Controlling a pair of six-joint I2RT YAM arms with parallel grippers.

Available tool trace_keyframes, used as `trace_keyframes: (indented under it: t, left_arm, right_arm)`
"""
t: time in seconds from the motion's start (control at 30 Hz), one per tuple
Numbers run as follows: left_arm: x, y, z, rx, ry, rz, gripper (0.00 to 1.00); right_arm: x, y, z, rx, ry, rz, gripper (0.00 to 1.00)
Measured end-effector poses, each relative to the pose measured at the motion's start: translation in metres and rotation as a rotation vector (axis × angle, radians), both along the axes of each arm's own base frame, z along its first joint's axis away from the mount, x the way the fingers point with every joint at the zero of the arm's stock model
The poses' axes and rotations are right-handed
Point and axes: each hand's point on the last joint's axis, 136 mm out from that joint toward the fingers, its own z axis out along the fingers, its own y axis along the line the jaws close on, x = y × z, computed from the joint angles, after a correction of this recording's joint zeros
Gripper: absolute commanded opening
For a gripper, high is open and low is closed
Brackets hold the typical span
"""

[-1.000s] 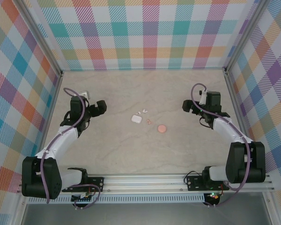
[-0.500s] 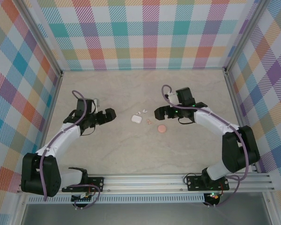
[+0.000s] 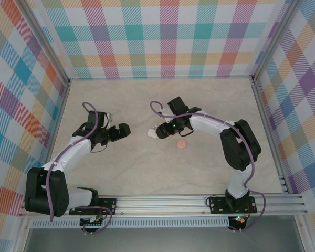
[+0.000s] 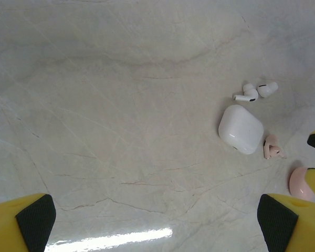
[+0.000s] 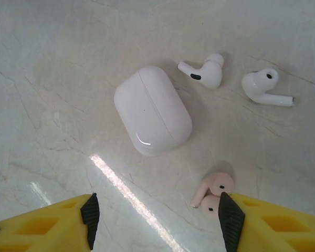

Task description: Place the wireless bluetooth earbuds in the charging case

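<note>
The charging case (image 5: 152, 110) lies on the table with its lid closed; it is also seen in the left wrist view (image 4: 240, 128) and from above (image 3: 151, 133). Two white wireless bluetooth earbuds (image 5: 207, 72) (image 5: 262, 85) lie loose just beyond it, apart from each other. My right gripper (image 5: 157, 220) hovers open right over this spot (image 3: 165, 127), with the case ahead of its fingers and nothing between them. My left gripper (image 4: 156, 223) is open and empty, to the left of the case (image 3: 125, 130).
A small pinkish earbud pair (image 5: 212, 191) lies on the table below my right gripper's right fingertip (image 5: 227, 220). A flat salmon-pink disc (image 3: 182, 143) sits to the right of the case. Checked walls close in the table on three sides.
The right arm has swung left from the table's right side to just above the case and earbuds, and its jaws have narrowed a little. The left gripper moved toward the centre.
</note>
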Motion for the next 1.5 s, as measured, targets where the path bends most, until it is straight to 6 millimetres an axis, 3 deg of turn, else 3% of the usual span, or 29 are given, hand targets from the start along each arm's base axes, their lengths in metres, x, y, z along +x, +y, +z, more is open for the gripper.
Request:
trace_keyframes:
  t: [0.37, 0.83, 1.2, 1.5]
  left_arm:
    - [-0.004, 0.003, -0.002, 0.014, 0.023, 0.006, 1.00]
    - [-0.004, 0.003, -0.001, 0.014, 0.024, 0.006, 1.00]
    - [-0.005, 0.002, -0.008, 0.016, 0.050, 0.004, 0.99]
    - [-0.007, -0.003, -0.021, -0.006, 0.099, -0.015, 0.92]
  right_arm:
    - [0.010, 0.022, -0.025, -0.075, -0.006, 0.085, 0.73]
    - [0.012, 0.034, -0.046, -0.152, -0.021, 0.154, 0.74]
    - [0.016, 0.037, -0.049, -0.197, -0.059, 0.175, 0.63]
    - [0.012, 0.043, -0.050, -0.205, -0.092, 0.218, 0.53]
